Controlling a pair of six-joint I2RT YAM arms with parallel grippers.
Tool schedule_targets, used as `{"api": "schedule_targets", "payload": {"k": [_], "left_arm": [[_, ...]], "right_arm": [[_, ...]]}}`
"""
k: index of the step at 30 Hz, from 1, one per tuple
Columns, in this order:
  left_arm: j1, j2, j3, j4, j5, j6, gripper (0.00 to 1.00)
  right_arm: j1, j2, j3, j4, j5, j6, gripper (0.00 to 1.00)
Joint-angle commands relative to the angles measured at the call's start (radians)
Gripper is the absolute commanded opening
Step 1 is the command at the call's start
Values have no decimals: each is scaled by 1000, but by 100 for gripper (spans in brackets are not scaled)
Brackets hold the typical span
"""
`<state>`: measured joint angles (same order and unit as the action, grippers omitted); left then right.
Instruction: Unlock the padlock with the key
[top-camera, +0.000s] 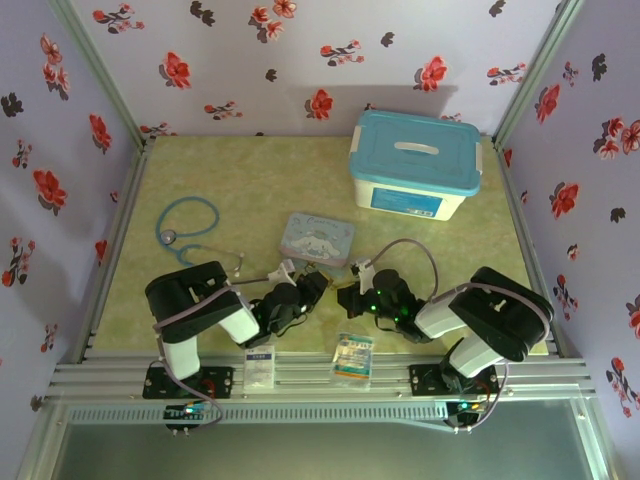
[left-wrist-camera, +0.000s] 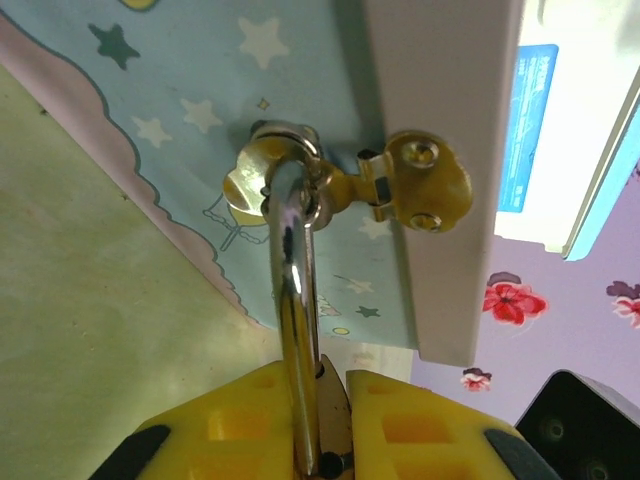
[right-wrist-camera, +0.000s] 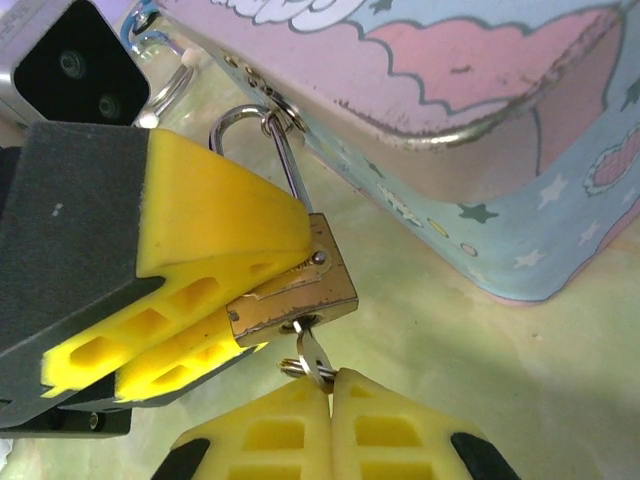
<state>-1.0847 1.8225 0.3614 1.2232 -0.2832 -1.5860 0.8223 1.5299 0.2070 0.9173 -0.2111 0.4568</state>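
The small brass padlock (right-wrist-camera: 300, 288) hangs by its thin shackle (left-wrist-camera: 295, 290) from the hasp ring of the pastel cartoon tin (right-wrist-camera: 470, 120). My left gripper (left-wrist-camera: 335, 385) is shut on the padlock, its yellow fingers (right-wrist-camera: 215, 250) clamping the body from the left. The key (right-wrist-camera: 312, 352) sits in the keyhole on the padlock's underside, with a small ring on its head. My right gripper (right-wrist-camera: 331, 378) is shut on the key's head just below the lock. In the top view both grippers (top-camera: 335, 290) meet at the tin's near edge.
A white box with a blue lid (top-camera: 415, 165) stands at the back right. A blue-tubed stethoscope (top-camera: 190, 225) lies at the left. Two small packets (top-camera: 353, 358) (top-camera: 260, 368) rest on the rail at the near edge. The tin's brass hasp plate (left-wrist-camera: 418, 182) is close above the shackle.
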Motion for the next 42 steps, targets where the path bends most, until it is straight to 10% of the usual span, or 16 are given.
{"api": "schedule_targets", "payload": {"k": [1,6,10,19,42], "left_arm": [[15,-73,-15,-103,28,89,14],[24,-210,45,-464,21,212,4],[66,-199,25,-449,63,210,3],[103,-143,44,-480,176,244,8],[95,-247,385,-1450,-68,707,24]], "right_arm": [[5,-30,15,3,7,3,12],[13,-72,19,-66,17,3,28],[12,-158,3,-165,73,-3,33],[18,-344,104,-461,274,12,33],[18,-424,48,-474,323,32,29]]}}
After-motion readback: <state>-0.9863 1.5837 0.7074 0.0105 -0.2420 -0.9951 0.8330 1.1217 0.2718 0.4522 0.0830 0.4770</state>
